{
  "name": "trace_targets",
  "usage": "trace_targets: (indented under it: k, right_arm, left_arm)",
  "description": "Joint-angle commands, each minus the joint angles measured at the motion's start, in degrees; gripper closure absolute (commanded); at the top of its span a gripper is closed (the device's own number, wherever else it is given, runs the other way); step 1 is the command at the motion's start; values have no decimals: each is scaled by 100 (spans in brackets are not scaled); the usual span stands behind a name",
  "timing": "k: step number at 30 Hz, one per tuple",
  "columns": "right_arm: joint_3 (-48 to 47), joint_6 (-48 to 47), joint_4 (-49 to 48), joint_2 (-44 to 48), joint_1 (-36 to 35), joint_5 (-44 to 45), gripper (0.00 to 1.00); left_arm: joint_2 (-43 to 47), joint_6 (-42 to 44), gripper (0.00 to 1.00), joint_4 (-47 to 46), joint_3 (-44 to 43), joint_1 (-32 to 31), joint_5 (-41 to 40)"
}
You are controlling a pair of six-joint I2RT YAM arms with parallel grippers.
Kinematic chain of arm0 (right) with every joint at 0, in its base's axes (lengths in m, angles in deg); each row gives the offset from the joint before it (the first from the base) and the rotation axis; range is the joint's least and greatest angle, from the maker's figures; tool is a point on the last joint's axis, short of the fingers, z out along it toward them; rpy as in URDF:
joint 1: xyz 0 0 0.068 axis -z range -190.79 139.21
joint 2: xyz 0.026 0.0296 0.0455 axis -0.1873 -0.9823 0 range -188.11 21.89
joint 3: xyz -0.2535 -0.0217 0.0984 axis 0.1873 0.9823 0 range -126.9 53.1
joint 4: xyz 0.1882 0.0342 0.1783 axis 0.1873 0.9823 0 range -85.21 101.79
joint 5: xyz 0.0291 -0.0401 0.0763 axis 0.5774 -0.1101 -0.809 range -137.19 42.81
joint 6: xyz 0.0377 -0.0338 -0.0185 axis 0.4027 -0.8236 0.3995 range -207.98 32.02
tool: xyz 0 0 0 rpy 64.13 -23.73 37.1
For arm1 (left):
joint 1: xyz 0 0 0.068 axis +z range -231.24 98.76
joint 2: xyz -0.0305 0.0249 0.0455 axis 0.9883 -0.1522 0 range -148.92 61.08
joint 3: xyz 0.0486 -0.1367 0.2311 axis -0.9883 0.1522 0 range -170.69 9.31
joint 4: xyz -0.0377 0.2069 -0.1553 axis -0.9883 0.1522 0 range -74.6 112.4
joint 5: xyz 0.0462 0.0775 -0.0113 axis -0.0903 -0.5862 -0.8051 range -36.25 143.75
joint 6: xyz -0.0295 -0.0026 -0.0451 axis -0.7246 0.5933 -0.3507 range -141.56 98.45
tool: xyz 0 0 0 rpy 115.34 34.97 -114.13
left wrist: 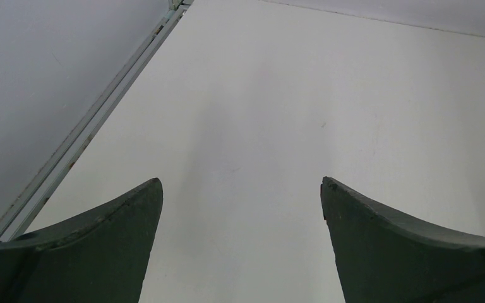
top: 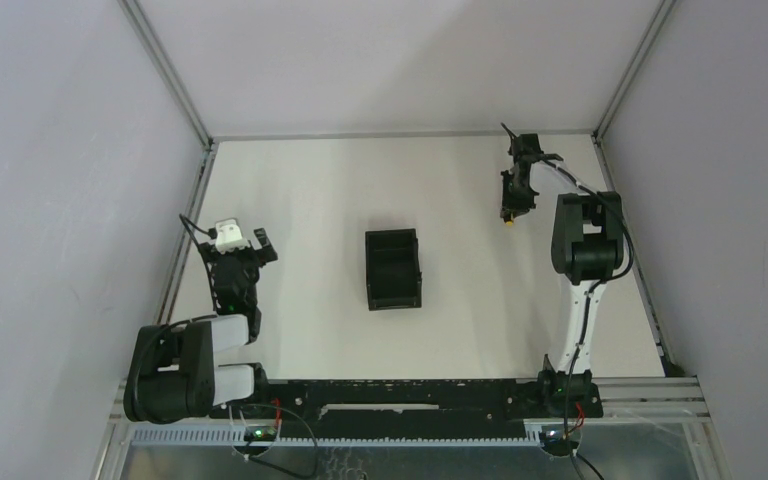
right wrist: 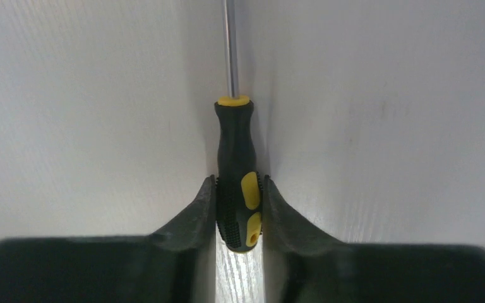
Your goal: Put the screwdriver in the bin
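The white worktop (top: 310, 200) takes up most of the overhead view. The right arm (top: 585, 240) rises from its base at the near edge, bends at the elbow beside the right edge and reaches on toward the far right corner, with the wrist turned down at the surface. The left arm (top: 190, 360) is folded low at the near left corner, its forearm lying along the left edge.

The bin (top: 393, 268) stands open-topped near the middle of the worktop, well apart from both arms.

The left gripper (left wrist: 241, 186) is released, its fingers spread wide over bare surface. The right gripper (right wrist: 239, 183) is clenched on the screwdriver (right wrist: 237, 158), gripping the black-and-yellow handle near its butt end. The thin shaft points straight away from the wrist. Whether the screwdriver is touching the worktop cannot be told.
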Motion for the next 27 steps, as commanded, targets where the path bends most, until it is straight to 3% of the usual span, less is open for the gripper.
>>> trace_targets:
  k: [1, 7, 15, 20, 27]
  right_arm:
    - [-244, 6, 235, 19, 1, -23, 85]
    - [-512, 149, 772, 733, -24, -25, 100]
    - [-610, 572, 1806, 1885, -367, -218, 100]
    - [-347, 764, 1945, 2537, -1134, -275, 100]
    - [-177, 941, 1756, 2908, -2783, -211, 100]
  left_arm:
    - [40, 43, 0, -168, -162, 15, -37]
    - [40, 44, 0, -168, -165, 14, -35]
    - [40, 45, 0, -168, -158, 15, -37]
    - [40, 43, 0, -168, -162, 15, -37]
    - [40, 42, 0, -168, -164, 15, -36]
